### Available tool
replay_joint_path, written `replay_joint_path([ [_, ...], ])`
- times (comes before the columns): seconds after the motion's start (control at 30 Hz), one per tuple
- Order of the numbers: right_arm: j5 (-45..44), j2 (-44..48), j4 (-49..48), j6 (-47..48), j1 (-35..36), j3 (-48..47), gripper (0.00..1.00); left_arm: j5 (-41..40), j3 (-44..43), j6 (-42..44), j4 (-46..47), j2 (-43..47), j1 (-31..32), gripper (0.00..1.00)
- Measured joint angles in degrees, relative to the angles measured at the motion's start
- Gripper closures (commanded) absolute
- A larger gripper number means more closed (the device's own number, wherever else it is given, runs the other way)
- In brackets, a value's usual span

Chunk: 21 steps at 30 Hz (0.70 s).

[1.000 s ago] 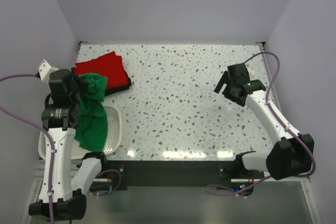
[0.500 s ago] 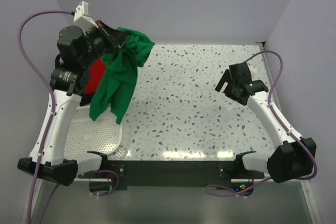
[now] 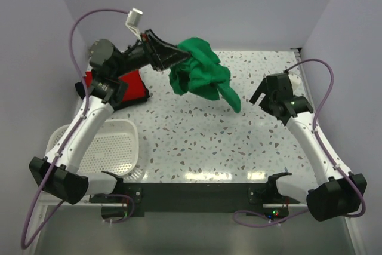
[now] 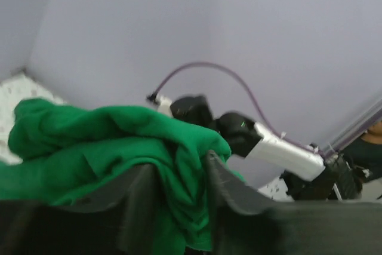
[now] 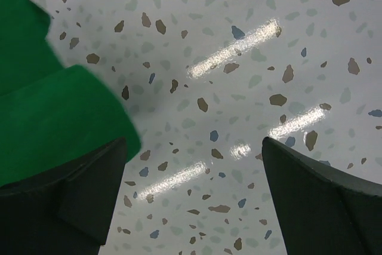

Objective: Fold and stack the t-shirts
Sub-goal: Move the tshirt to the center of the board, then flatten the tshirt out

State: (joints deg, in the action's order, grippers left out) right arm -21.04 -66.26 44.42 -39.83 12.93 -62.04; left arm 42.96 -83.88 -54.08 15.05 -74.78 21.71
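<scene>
The red t-shirt (image 3: 122,82) lies flat on the black t-shirt (image 3: 145,94) at the worktop's (image 3: 197,141) far left corner. That pair looks folded and stacked, so by my reading only the green t-shirt (image 3: 200,76) is left to spread, fold and add. It hangs crumpled in the air above the far middle of the worktop, at the tip of the left gripper (image 3: 179,58). Only the left wrist view shows green cloth lying between that gripper's fingers (image 4: 224,189) (clamped or letting go, I cannot tell). The right gripper (image 3: 268,91) hovers near the right edge. Its wrist view shows jaws spread on nothing, with a green edge beside them. Only the top view shows the pile and the white basket (image 3: 134,141).
</scene>
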Motion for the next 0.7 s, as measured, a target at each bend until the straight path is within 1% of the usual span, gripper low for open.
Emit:
replay_joint_path([
  [0.03,-0.1,0.2,0.2,-0.1,0.0,0.0,0.01,2.6,3.8,-0.1,0.8,0.0,-0.2,0.45],
  [0.07,-0.3,0.4,0.4,-0.1,0.0,0.0,0.01,4.3,7.8,1.4,-0.6,0.0,-0.7,0.36],
  [0.1,-0.4,0.5,0.6,-0.2,0.0,0.0,0.01,5.1,11.4,4.3,-3.7,0.0,-1.6,0.33],
  [0.13,-0.4,0.5,0.9,-0.2,0.0,0.1,0.01,3.8,13.9,6.8,-7.9,-0.2,-2.8,0.28],
  [0.2,-0.5,0.5,1.2,-0.3,-0.1,0.6,0.01,-3.5,18.6,13.8,-20.5,-0.7,-5.9,0.27],
  [0.27,-0.4,0.7,1.5,-0.3,-0.2,1.4,0.01,-14.7,19.7,18.8,-32.6,-2.5,-8.8,0.24],
  [0.33,-0.4,0.8,1.7,-0.3,-0.2,2.3,0.01,-23.2,19.7,22.1,-39.7,-4.4,-10.6,0.2],
  [0.37,-0.4,0.8,1.8,-0.3,-0.2,2.6,0.01,-26.2,19.7,23.4,-42.6,-5.1,-11.1,0.2],
  [0.4,-0.3,0.8,1.9,-0.3,-0.2,2.8,0.01,-28.1,19.8,24.0,-44.7,-5.4,-11.3,0.19],
  [0.47,-0.2,0.6,1.8,-0.2,-0.2,3.2,0.01,-28.8,20.0,24.7,-46.0,-5.4,-11.1,0.19],
  [0.57,0.2,-0.7,1.4,-0.2,-0.2,3.2,0.01,-28.2,21.1,24.6,-44.4,-5.4,-9.6,0.19],
  [0.7,1.5,-4.7,0.4,0.0,-1.0,3.2,0.01,-27.4,22.3,24.1,-43.3,-7.7,-5.7,0.19],
])
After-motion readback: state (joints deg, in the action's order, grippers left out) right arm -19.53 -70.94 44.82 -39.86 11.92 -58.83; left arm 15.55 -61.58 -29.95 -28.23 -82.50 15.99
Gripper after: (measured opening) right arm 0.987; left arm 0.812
